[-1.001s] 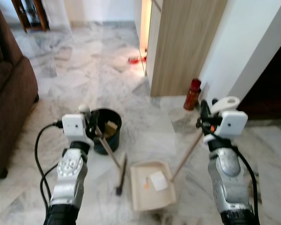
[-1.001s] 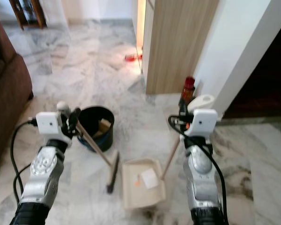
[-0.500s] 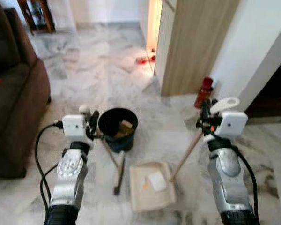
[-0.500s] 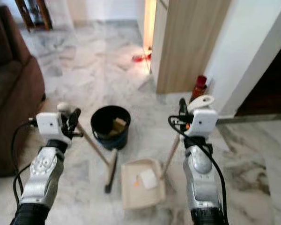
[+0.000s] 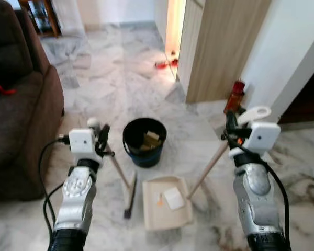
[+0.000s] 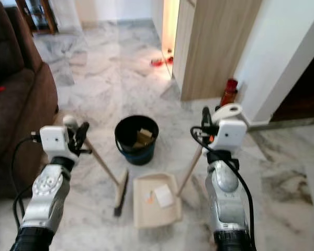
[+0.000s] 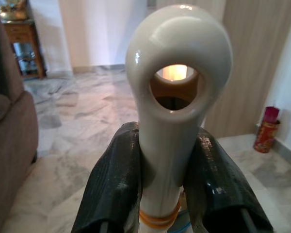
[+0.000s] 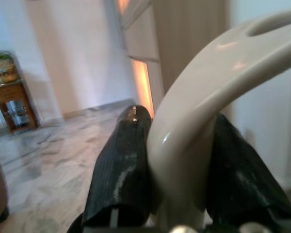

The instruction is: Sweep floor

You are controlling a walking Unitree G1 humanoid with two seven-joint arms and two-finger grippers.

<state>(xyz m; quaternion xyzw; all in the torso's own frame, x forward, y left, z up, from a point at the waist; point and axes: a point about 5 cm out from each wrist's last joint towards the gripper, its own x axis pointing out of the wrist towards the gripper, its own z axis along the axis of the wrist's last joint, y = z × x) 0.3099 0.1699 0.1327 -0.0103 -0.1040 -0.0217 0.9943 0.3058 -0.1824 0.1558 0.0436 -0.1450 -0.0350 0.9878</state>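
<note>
The left pincer (image 5: 100, 137) is clamped on one broom (image 5: 126, 192) with a wooden stick and glossy white looped top. Its head rests on the marble floor (image 5: 104, 78), beside one round black bucket (image 5: 144, 142) and one beige plastic dustpan (image 5: 166, 203), whose handle the right pincer (image 5: 231, 127) grips.

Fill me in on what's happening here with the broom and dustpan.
The robot has swept up some rubbish on a marble floor and is turning toward the bin with it. Its left hand is shut on the broom handle, and its right hand is shut on the long handle of the cream dustpan. The pan rests on the floor beside the broom head, with a white paper scrap and a small orange bit lying in it. The black bin holding some rubbish stands just beyond.
</note>
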